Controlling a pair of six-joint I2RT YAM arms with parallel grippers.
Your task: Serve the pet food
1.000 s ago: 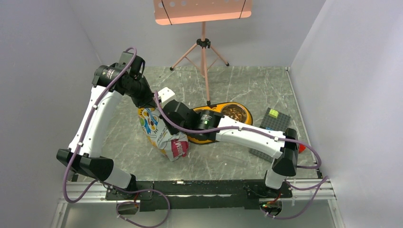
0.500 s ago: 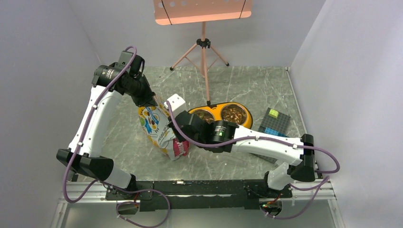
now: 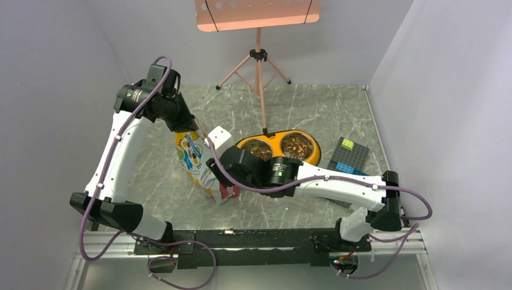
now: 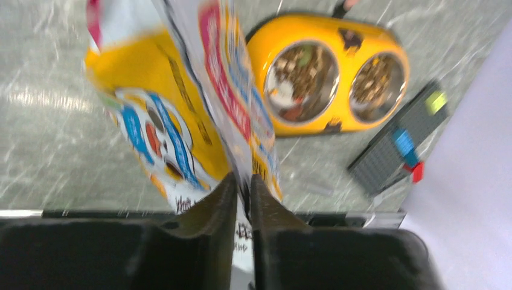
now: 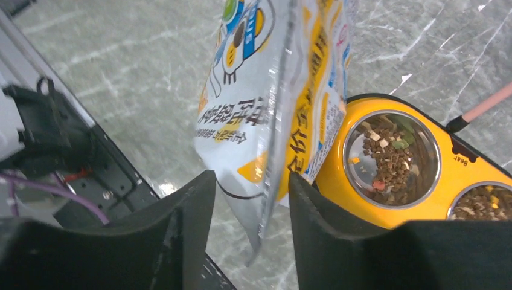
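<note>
Jaws, left: left gripper [image 4: 243, 179] pinched narrow on bag [image 4: 175, 103] top edge
Jaws, right: right gripper [image 5: 250, 176] parted, bag edge hanging between
Bowls: pet food [image 5: 389, 158] in both, yellow feeder [image 5: 444, 196]

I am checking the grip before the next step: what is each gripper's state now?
Left gripper: shut on the bag edge.
Right gripper: open, with the bag between its jaws, not clamped.
</note>
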